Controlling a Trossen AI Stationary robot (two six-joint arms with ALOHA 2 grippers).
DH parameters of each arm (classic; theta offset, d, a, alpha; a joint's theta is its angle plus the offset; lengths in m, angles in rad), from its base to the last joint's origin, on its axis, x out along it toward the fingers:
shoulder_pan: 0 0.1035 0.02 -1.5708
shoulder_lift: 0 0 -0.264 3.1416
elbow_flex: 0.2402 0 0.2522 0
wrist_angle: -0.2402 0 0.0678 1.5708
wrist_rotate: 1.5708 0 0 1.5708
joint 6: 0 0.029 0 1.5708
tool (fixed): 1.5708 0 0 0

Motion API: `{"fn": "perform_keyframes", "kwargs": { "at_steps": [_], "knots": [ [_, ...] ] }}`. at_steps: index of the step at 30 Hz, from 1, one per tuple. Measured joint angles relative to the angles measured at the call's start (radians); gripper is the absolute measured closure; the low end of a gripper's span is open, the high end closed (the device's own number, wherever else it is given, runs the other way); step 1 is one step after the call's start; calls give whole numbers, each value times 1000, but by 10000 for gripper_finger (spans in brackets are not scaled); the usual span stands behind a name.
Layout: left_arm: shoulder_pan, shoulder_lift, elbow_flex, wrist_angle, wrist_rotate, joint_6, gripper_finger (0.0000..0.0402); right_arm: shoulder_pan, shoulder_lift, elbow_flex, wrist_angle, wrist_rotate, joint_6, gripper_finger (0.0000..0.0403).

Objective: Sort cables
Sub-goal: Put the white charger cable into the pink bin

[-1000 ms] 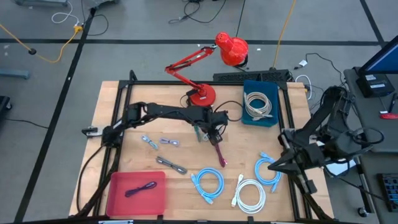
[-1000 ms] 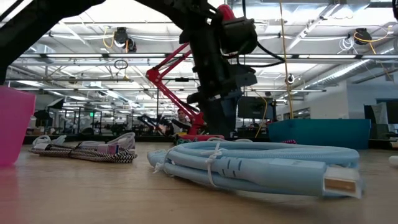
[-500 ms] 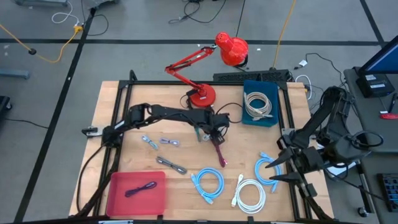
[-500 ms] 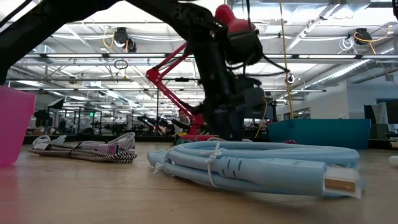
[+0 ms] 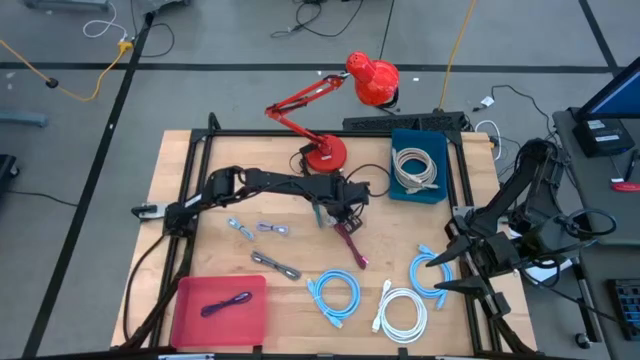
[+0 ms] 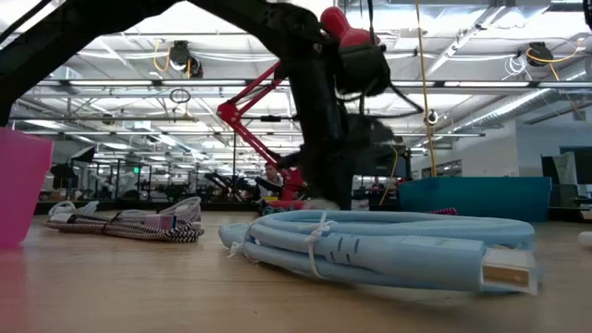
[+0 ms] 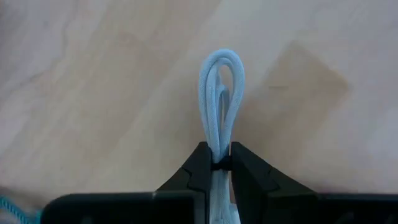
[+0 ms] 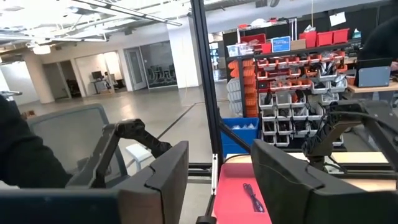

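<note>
Closing left tool (image 7: 216, 163): just clamped on pale short cable (image 7: 221, 93); pickup for sorting begun.
Right tool (image 5: 440, 276): at 4 o'clock on counter (image 5: 180, 170), jaws newly apart, idle.

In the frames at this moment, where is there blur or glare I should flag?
Low view: the left arm's wrist is motion-smeared and ceiling lights glare. Left wrist view: the pale cable loop is sharp. High view: evenly lit, no glare.
</note>
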Motion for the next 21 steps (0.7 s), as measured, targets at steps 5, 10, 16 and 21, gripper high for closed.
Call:
{"fn": "perform_keyframes", "kwargs": {
  "at_steps": [5, 10, 16, 21],
  "knots": [
    [-32, -106, 70, -184, 46, 33, 364, 0, 0, -1, -3, 0, -23, 242],
    [-142, -269, 78, -353, 111, 15, 364, 0, 0, -1, 0, 1, -82, 243],
    [-425, -383, 77, -533, 38, -261, 364, 0, -3, -1, 1, 13, -39, 243],
    [-676, -385, 10, -503, -92, -667, 364, -2, -3, -1, -7, 117, -74, 243]
  ]
}}
